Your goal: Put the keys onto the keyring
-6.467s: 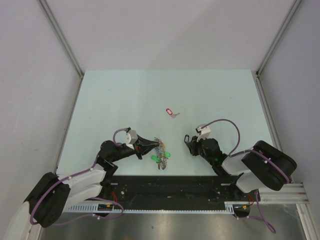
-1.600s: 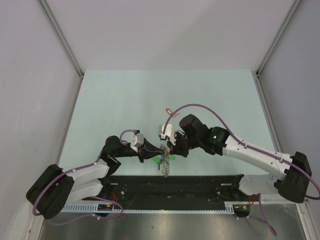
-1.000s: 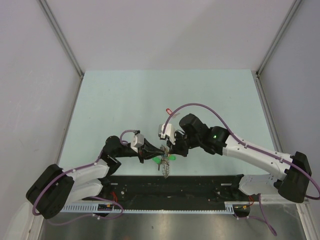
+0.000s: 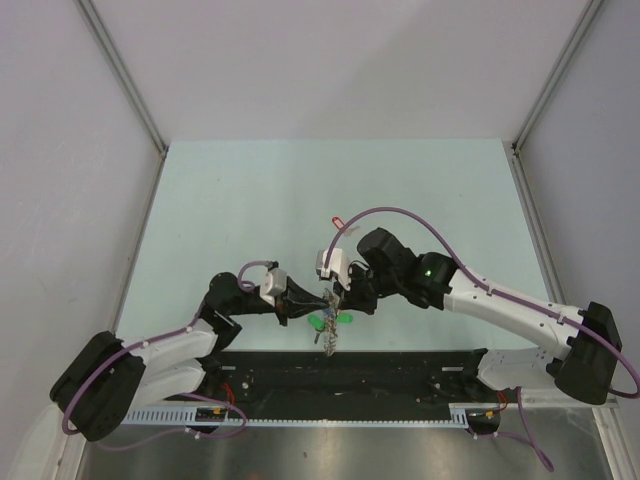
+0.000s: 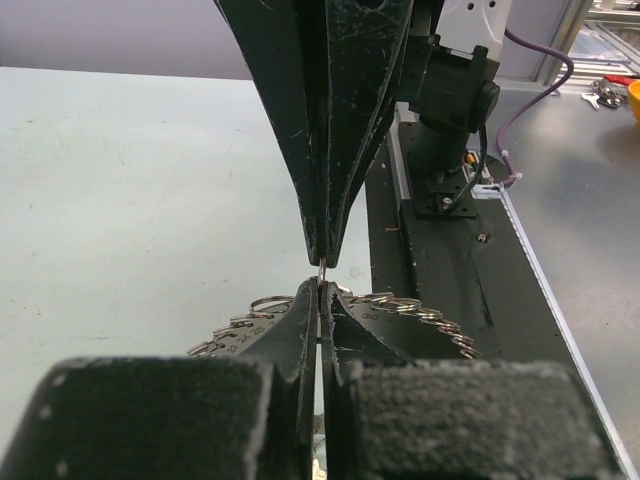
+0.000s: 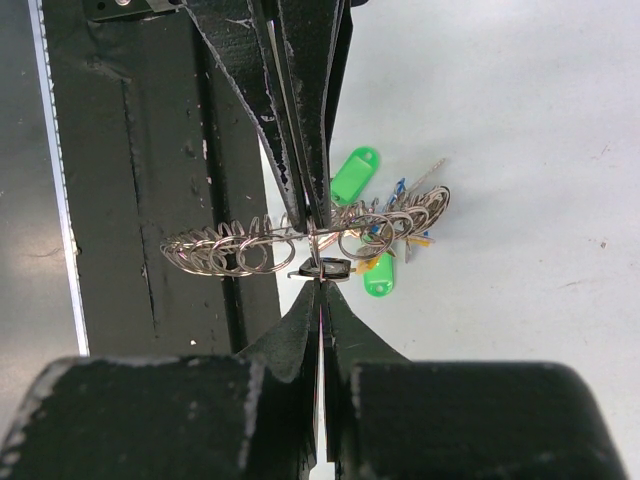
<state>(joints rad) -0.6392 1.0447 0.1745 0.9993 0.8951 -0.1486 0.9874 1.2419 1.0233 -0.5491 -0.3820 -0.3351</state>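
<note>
The keyring [image 6: 262, 243] is a thin wire strung with several small split rings and green tags [image 6: 355, 175], hanging well above the table near the front edge [image 4: 327, 320]. My left gripper [image 5: 320, 287] is shut on its wire and shows from above in the right wrist view [image 6: 310, 222]. My right gripper [image 6: 320, 284] faces it tip to tip, shut on the small loop of a black-tagged key [image 6: 322, 268] right at the wire. In the top view the left gripper [image 4: 312, 302] and the right gripper [image 4: 338, 293] meet over the cluster. A red-tagged key [image 4: 337, 221] lies farther back, partly behind the right arm's cable.
The black base rail [image 4: 400, 370] runs just in front of the keyring, and part of the ring row hangs over it [image 6: 210, 255]. The pale green table [image 4: 250, 200] stretches behind. Grey walls enclose both sides.
Since the oldest frame the right arm has swung in from the right to meet the left gripper at the keyring. Over the last second nothing has visibly moved.
</note>
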